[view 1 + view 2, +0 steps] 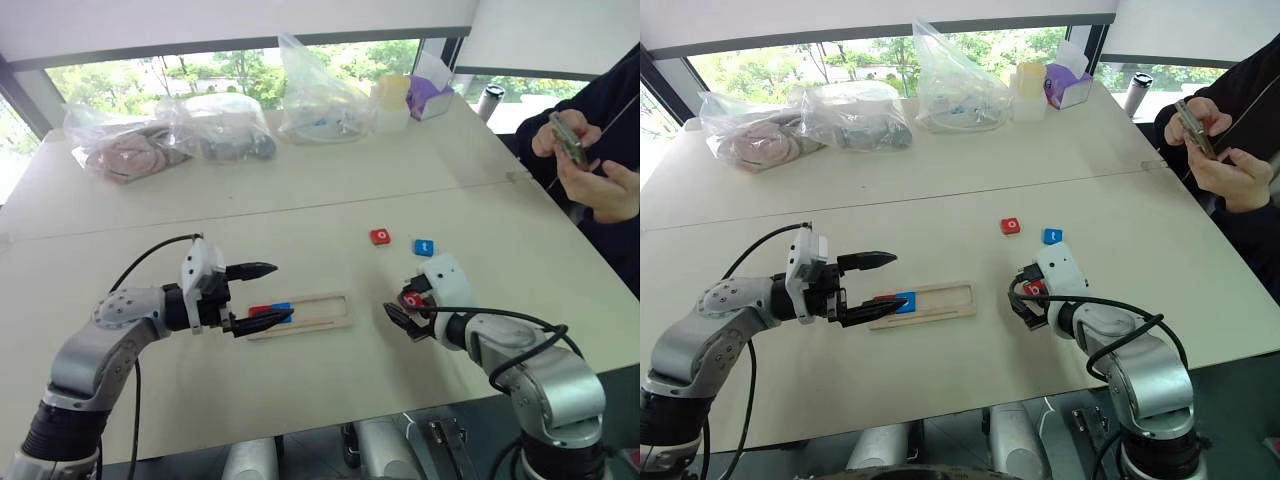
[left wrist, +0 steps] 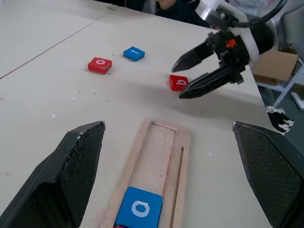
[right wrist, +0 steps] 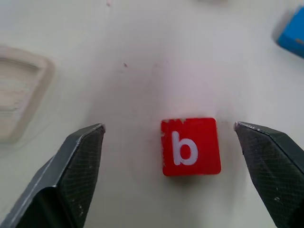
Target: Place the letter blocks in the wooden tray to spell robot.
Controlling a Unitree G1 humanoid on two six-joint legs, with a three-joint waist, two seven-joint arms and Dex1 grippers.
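With my right end effector (image 3: 168, 175) spread wide over the b block (image 3: 191, 147) lying on the bench (image 1: 300, 200) beside the tray (image 1: 335, 310), an off-centre pinch could skid it away.

Centre of the frame: the wooden tray (image 1: 300, 313) on the bench (image 1: 300, 190), two blocks (image 1: 272, 309) in its left end. My right fingers (image 3: 76, 166) flank the b block (image 3: 191, 147); two blocks (image 1: 381, 237) lie above, bags (image 1: 165, 135) at top.
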